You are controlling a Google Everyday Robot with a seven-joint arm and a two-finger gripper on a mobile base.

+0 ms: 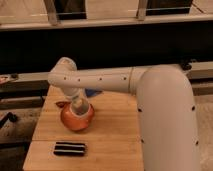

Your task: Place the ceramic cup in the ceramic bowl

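Note:
The orange ceramic bowl stands on the left part of the wooden table, with its small reddish tab pointing left. My gripper reaches down from the white arm into the top of the bowl. A pale rounded shape sits at the gripper's end inside the bowl. I cannot tell whether that shape is the ceramic cup or part of the gripper. No cup stands anywhere else on the table.
A flat black packet with white stripes lies near the table's front left edge. Something blue peeks out behind the arm at the table's back. The large white arm body covers the right side. A dark rail runs behind.

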